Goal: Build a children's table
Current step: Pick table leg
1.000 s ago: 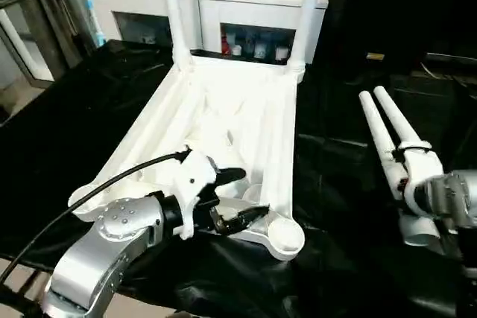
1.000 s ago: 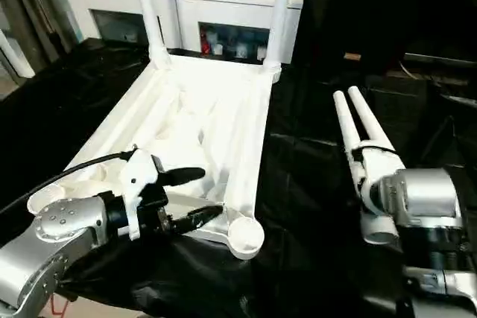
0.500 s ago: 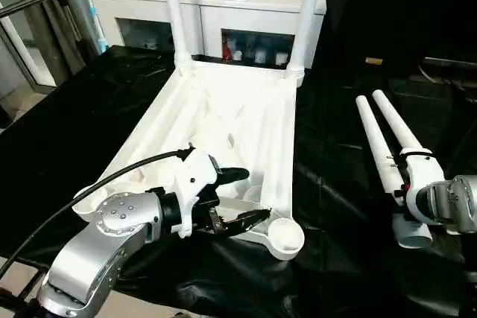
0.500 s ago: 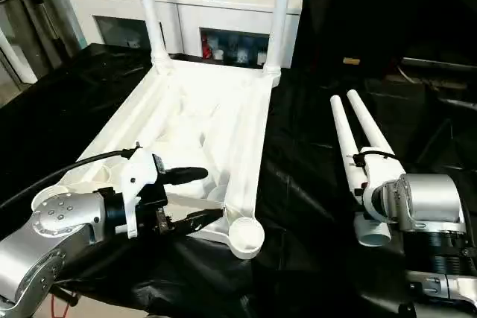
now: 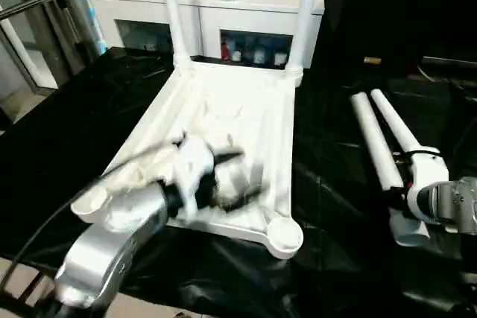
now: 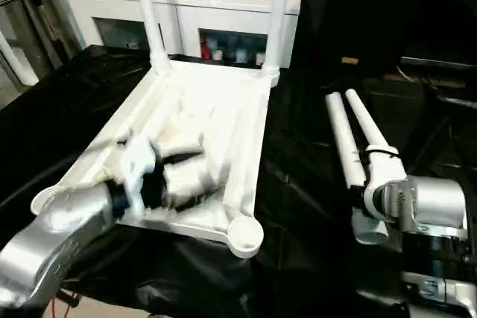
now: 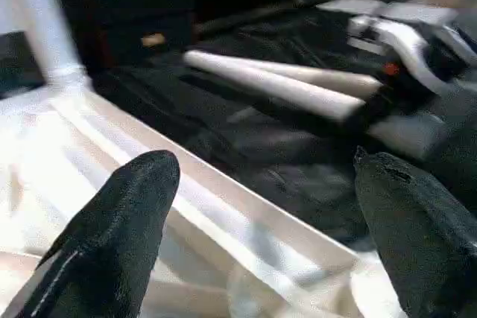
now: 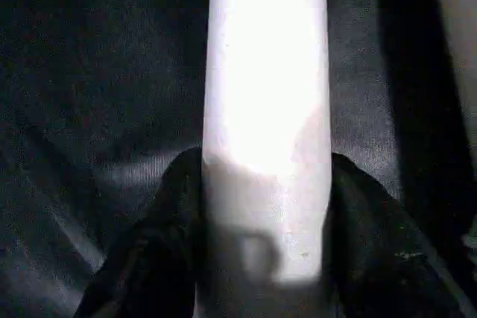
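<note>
You see the tabletop [image 5: 223, 132] lying upside down on the surface [image 5: 67, 132], two legs [image 5: 170, 13] standing in its far corners. To its right, two loose legs [image 5: 376, 147] lie side by side. Behind it all stands a cabinet [image 5: 201, 5]. Your left tool [image 5: 223, 180] hangs over the tabletop's near end.

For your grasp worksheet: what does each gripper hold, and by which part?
The right gripper has its fingers on either side of one loose leg, near its wider end. The left gripper is open, empty.

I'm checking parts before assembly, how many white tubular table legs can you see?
4: two stand upright in the upturned tabletop's far corner sockets; two lie together on the black cloth, right.
</note>
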